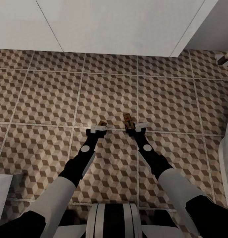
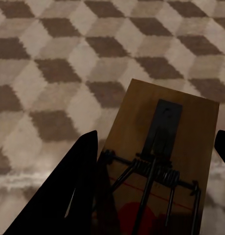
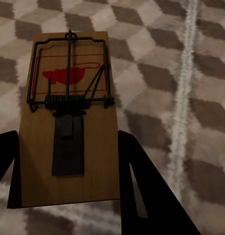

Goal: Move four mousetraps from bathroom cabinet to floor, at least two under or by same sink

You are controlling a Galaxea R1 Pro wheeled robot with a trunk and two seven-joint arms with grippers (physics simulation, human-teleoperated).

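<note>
- cube-pattern bathroom floor point(image 1: 44, 96) takes up most of the head view, brown/beige/white tiles with pale grout lines, and a plain white panel point(image 1: 110, 23) runs across the far side
- both arms reach forward and down over the tiles, side by side, black forearms with white upper sleeves
- left gripper point(image 1: 98, 127) is clamped on a mousetrap point(image 1: 101, 124); in the left wrist view the wooden board point(image 2: 161, 161) sits between the two dark fingers point(image 2: 68, 191), spring coil and a bit of the red spot visible
- right gripper point(image 1: 135, 127) is also closed around a mousetrap point(image 1: 128, 120), the board sticking out past the fingertips toward the white panel
- right wrist view shows that trap point(image 3: 68, 117) face up, red mark and wire bar at the far end, dark fingers point(image 3: 142, 191) pressed against both long edges
- both traps are near a grout line; can't tell if they're touching the floor or just above it
- small white and dark object point(image 1: 224, 58) at the far right edge, too cut off to make out
</note>
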